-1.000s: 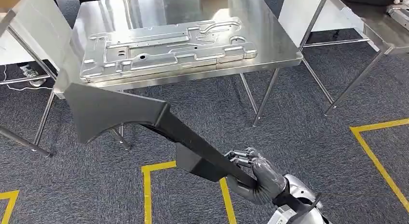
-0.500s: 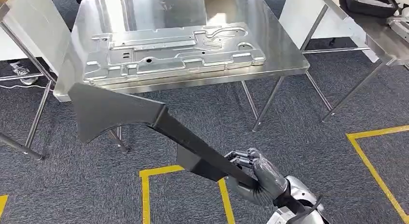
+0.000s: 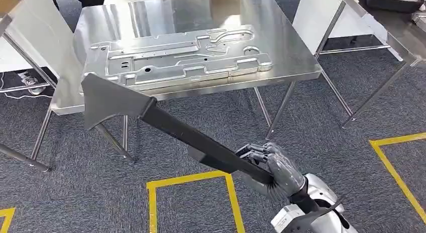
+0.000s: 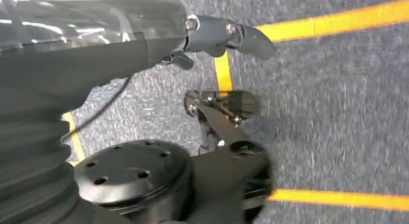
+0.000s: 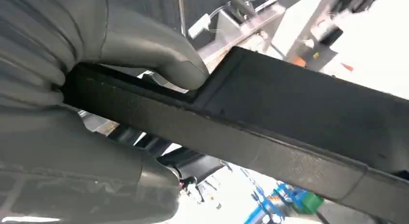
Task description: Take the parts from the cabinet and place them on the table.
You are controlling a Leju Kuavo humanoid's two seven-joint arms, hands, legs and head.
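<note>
**Long dark part held out toward steel table**

The robot's right hand [image 3: 271, 167] is gripping a long matte-black part [image 3: 166, 127] near its lower end, its grey fingers [image 3: 258, 155] wrapping around the narrow bar while the thick thumb is pressing on the bar's flat face in the right wrist view; from the hand, the bar is stretching up and away to a broad, flared, fin-shaped end that is hanging in front of the near edge of the table [image 3: 296, 57], above the carpet; a boxy step is jutting from the bar's underside just ahead of the fingers. Beyond the part's far end, a stamped silvery metal panel [image 3: 176, 60] with raised ribs, cut-outs and small holes is lying flat on the table's polished, reflective steel top. The grey speckled carpet [image 3: 321, 127] under the hand is carrying yellow tape lines [image 3: 191, 179]. The left hand [image 4: 226, 35] is hanging over the carpet; its fingers are apart, the left wrist view is showing.
</note>
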